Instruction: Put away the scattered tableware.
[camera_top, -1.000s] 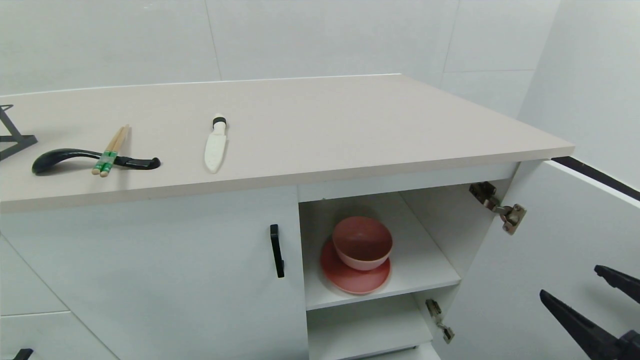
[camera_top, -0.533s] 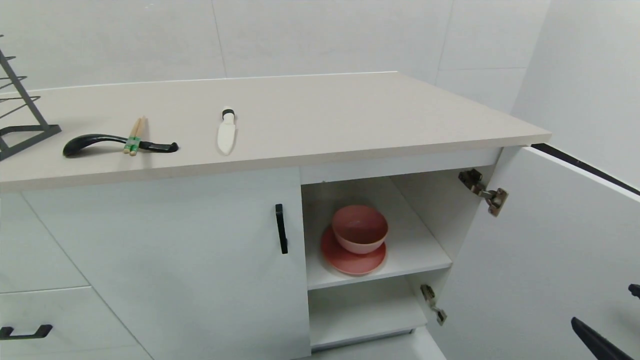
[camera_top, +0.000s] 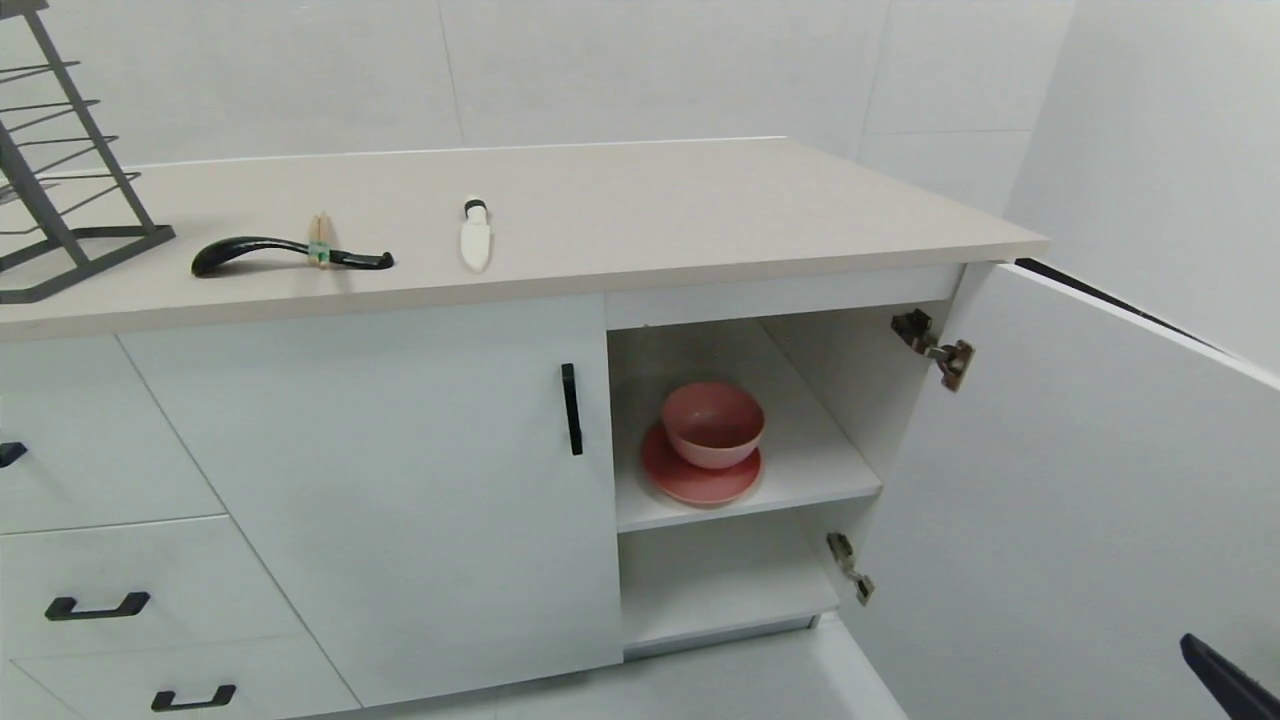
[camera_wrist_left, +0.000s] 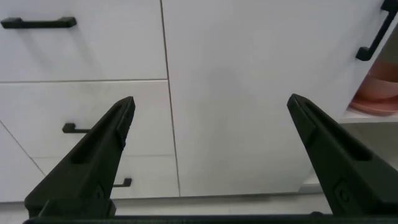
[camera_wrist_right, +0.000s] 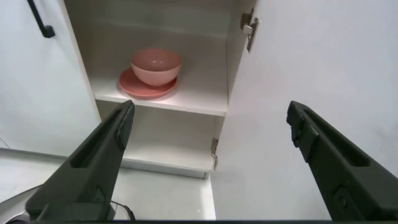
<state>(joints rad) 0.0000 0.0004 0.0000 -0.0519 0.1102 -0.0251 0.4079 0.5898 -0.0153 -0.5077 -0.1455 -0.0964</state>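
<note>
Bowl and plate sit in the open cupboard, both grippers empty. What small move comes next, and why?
Probably bring the open right gripper to the cupboard door and begin pushing it shut: the bowl sits on the plate on the shelf, and the door stands wide open. The spoon, chopsticks and knife on the counter could follow.

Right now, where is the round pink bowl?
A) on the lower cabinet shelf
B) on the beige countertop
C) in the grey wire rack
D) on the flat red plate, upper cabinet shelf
D: the round pink bowl sits on the flat red plate on the open cabinet's upper shelf.
</note>
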